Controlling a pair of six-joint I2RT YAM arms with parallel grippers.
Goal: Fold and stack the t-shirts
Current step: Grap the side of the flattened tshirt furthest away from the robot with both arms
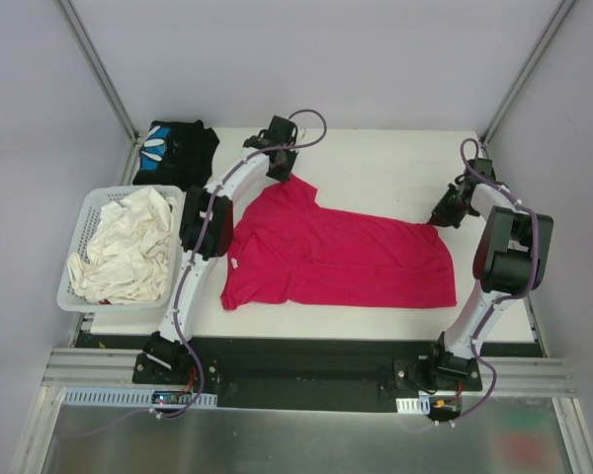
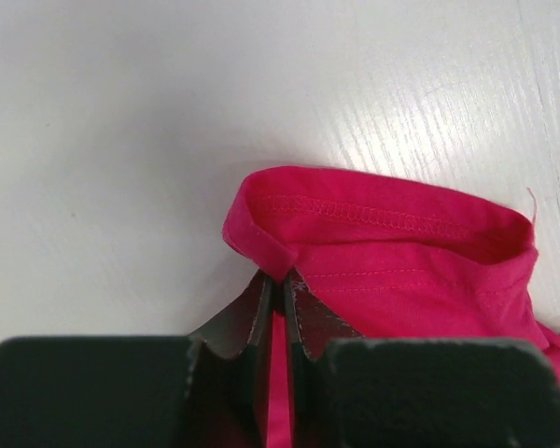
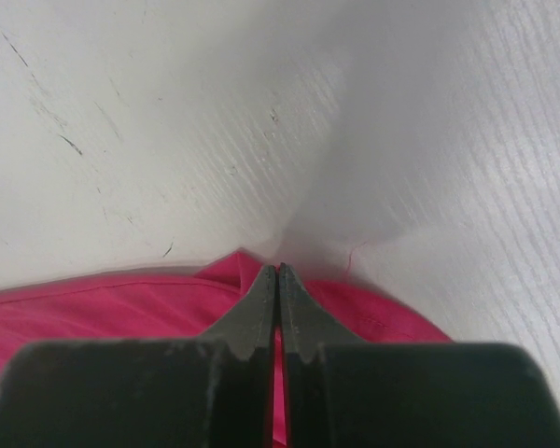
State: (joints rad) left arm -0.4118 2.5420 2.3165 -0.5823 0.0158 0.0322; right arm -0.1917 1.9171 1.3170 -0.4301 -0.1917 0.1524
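Observation:
A pink t-shirt (image 1: 336,259) lies spread flat on the white table (image 1: 385,163). My left gripper (image 1: 283,175) is shut on the hem of its far left sleeve, whose stitched edge (image 2: 383,219) curls over just beyond the closed fingers (image 2: 280,285). My right gripper (image 1: 443,219) is shut on the shirt's far right corner (image 3: 233,271), with pink cloth pinched between the closed fingers (image 3: 278,275). A dark folded t-shirt (image 1: 176,153) lies at the far left corner of the table.
A white basket (image 1: 77,232) with crumpled cream t-shirts (image 1: 128,247) stands at the left edge of the table. Grey walls with metal posts enclose the table on the left, far and right sides.

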